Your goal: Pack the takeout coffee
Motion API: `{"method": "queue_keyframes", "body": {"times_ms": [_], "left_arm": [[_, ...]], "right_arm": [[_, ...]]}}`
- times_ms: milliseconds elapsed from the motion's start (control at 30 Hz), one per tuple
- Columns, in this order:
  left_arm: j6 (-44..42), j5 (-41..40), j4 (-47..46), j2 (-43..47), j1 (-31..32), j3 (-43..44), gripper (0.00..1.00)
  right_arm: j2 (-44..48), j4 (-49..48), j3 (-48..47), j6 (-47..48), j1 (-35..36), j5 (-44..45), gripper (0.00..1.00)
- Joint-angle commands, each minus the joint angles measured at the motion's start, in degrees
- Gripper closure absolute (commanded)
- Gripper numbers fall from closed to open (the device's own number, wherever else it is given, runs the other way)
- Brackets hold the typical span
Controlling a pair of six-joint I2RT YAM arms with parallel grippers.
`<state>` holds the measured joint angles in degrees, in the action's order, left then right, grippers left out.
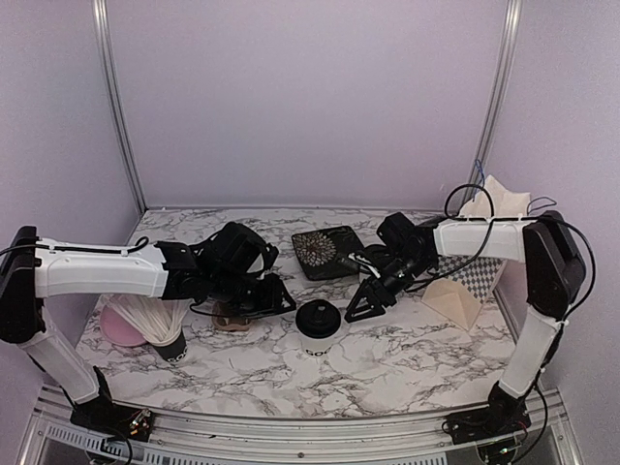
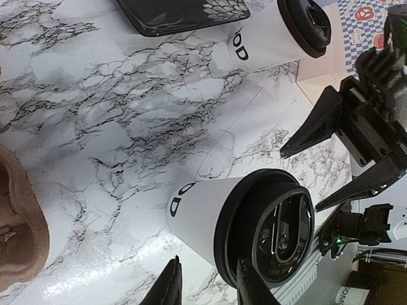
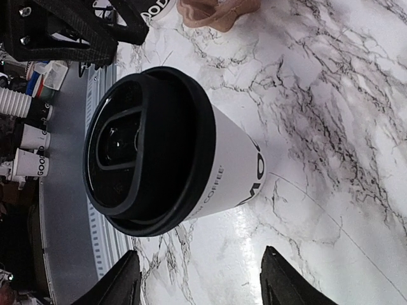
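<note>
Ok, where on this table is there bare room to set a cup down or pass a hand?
Bare marble runs along the near edge, in front of the lidded cup, from the stick cup to the right arm's base. The middle is crowded: left gripper, right gripper, cardboard tray and black dish close around that cup.

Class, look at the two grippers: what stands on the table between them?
One takeout coffee cup, white with a black lid. The left wrist view shows it just ahead of the left gripper, with the open right gripper beyond it.
</note>
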<state>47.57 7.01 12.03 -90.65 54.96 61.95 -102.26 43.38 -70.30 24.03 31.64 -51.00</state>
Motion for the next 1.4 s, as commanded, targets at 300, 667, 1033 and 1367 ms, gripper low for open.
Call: {"method": "queue_keyframes", "body": {"times_ms": [300,667,1033,1367], "left_arm": [[0.27,3.90,-4.47,-3.56,-0.86,0.25,0.71],[-0.24,5.40,-5.71,-5.31,-0.99,-0.47,0.72],[0.15,4.48,-0.94,-6.21,-0.69,-7.01,0.79],[-6.05,-0.56,2.35,-1.67,-0.21,1.71,0.75]], "right_arm": [[-3.43,2.79,-2.46,0.31,0.34,-5.69,0.31],[-7.74,3.85,-5.35,-0.11,0.46,-8.00,0.28],[-10.75,-2.06,-2.32,-8.33,0.93,16.48,0.32],[-5.46,3.94,-8.62,-0.87,1.23,2.72,0.28]]}}
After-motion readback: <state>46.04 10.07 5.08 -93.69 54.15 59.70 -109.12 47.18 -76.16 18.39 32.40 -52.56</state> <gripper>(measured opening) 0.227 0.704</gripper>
